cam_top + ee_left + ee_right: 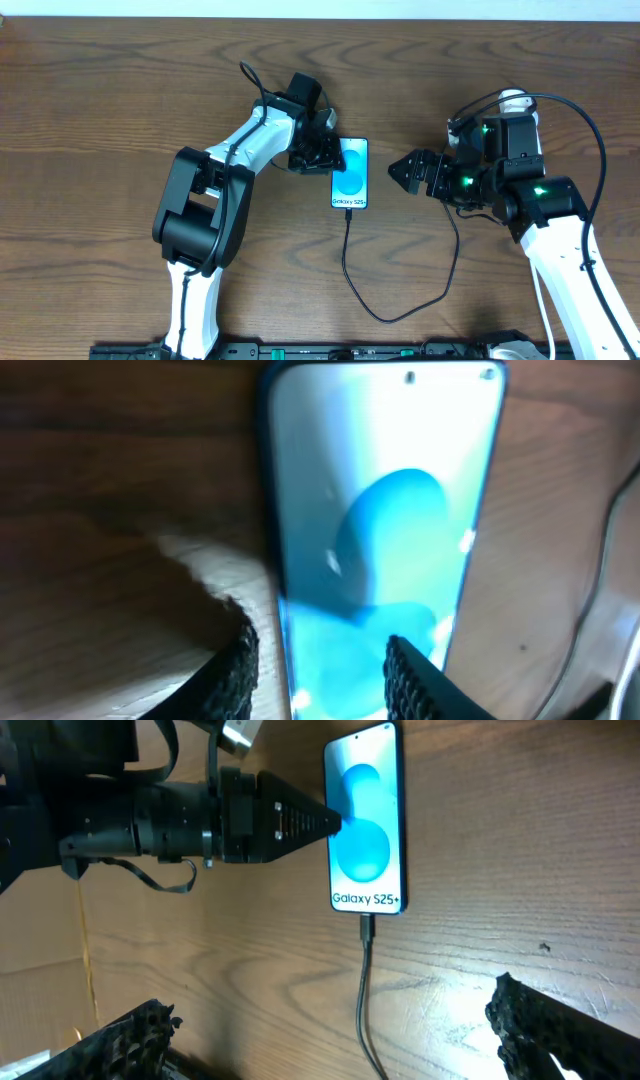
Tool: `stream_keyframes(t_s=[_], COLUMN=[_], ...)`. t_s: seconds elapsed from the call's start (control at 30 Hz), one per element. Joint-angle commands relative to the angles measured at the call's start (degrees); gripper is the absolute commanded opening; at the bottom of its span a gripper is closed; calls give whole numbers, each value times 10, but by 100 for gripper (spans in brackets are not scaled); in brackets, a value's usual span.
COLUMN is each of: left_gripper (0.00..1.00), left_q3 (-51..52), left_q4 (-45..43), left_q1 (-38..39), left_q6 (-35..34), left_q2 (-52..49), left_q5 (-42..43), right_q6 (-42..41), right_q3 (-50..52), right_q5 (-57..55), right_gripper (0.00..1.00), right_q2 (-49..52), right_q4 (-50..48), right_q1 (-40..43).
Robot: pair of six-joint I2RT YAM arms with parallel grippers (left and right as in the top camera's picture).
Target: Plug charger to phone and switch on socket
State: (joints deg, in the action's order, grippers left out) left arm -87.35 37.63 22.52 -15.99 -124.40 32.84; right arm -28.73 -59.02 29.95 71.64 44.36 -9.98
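Plug end of the charger [347, 250] looks seated in the Galaxy end of the phone [352, 170], which lies flat mid-table. Left gripper [328, 158] sits at the phone's left edge, jaws partly apart, clamping nothing I can see. Right gripper [408, 168] hangs wide open and empty nearby. I reckon flipping the switch is next, but the socket isn't clearly in view, so locating it comes first.

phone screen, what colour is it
The phone screen is bright blue-teal, with black "Galaxy S25+" lettering at one end. The right wrist view shows it best.
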Motion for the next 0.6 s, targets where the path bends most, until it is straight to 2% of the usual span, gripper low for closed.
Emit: stream_keyframes(t_s=[0.0,0.33,0.5,0.57], left_gripper=[44,61,63,71], left_q3=[1,-4,-19,-19], left_q4=[9,64,99,102], left_q1=[-2,-17,-40,-48], left_q6=[9,10,9,9], left_q2=[1,21,90,133], left_q5=[-46,-84,-133,-162], right_q6=[20,20,30,49], right_q3=[-2,-2,-2,-2], right_q5=[-1,-24,-26,-24], right_gripper=[99,99,99,99], right_q2=[4,4,4,4], right_q4=[3,24,26,26], right_q1=[-2,-2,-2,-2])
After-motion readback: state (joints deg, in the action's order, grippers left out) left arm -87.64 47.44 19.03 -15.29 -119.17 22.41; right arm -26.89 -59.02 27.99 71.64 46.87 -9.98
